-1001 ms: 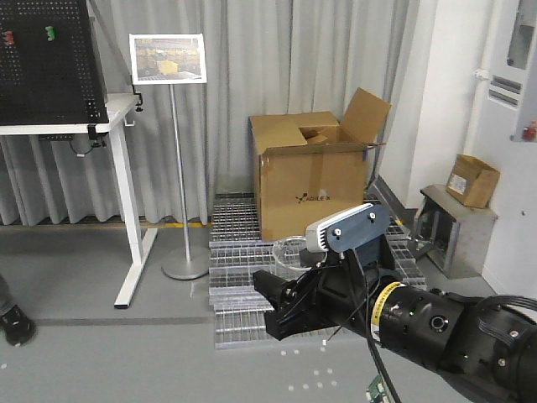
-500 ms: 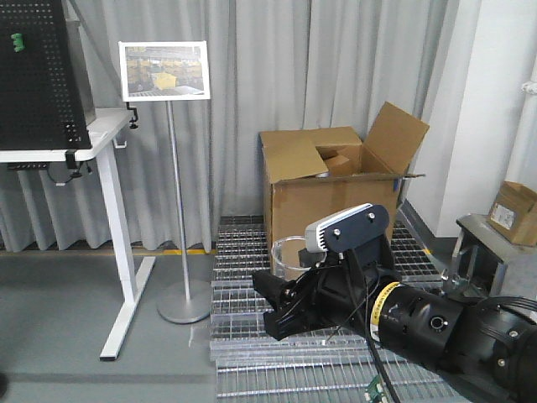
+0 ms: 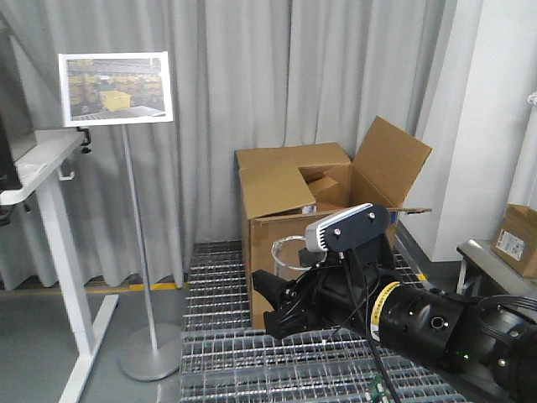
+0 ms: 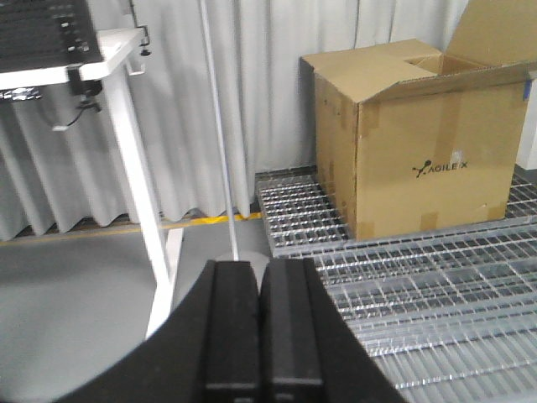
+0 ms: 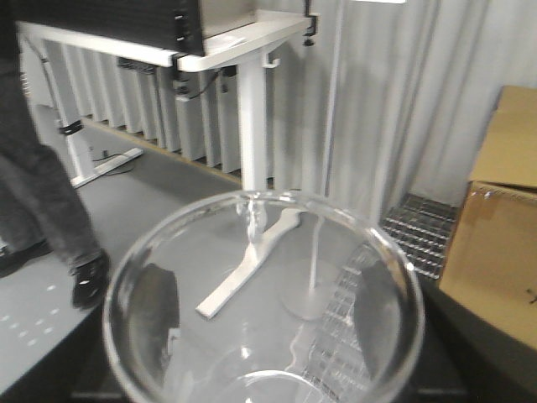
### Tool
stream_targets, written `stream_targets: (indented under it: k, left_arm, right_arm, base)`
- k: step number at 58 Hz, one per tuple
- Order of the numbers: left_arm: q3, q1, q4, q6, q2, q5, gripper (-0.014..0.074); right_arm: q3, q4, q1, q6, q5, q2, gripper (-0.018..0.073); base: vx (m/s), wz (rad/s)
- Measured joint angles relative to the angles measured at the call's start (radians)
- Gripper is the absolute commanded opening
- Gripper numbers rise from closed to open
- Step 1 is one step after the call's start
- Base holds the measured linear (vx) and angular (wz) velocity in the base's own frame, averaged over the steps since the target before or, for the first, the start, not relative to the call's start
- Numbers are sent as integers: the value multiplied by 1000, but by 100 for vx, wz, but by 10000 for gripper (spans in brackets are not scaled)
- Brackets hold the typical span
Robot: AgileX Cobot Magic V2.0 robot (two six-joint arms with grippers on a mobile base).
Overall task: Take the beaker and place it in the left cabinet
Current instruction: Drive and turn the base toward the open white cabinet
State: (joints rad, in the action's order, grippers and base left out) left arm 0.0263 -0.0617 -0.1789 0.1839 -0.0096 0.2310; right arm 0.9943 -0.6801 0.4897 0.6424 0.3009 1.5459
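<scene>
The beaker [image 5: 401,285] is a clear glass cylinder, seen from above in the right wrist view, where its round mouth fills the lower frame. My right gripper [image 5: 264,336] is shut on it; its dark fingers [image 5: 159,311] show through the glass on both sides. In the front view the beaker [image 3: 289,250] stands upright above the black right gripper [image 3: 278,304], held over the floor grating. My left gripper [image 4: 262,267] is shut with nothing between its pads, hanging above the grey floor. The left cabinet is out of view.
An open cardboard box [image 3: 289,206] stands on metal floor grating [image 3: 243,357] just behind the arm. A sign on a pole stand [image 3: 134,252] and a white desk [image 3: 46,243] are to the left. A person's legs [image 5: 46,201] stand by the desk.
The whole background has shifted left and grown larger, so the base has moved toward the box and curtain. The right arm keeps the beaker in the same hold.
</scene>
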Motion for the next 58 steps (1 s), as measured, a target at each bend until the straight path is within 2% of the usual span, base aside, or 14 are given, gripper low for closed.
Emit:
stream_targets:
  k: [24, 58]
  left_arm:
    - [0, 0, 0, 0, 0, 0, 4]
    - [0, 0, 0, 0, 0, 0, 4]
  right_arm:
    - [0, 0, 0, 0, -1, 0, 8]
    - [0, 0, 0, 0, -4, 47, 8]
  base:
    - [36, -30]
    - [21, -73]
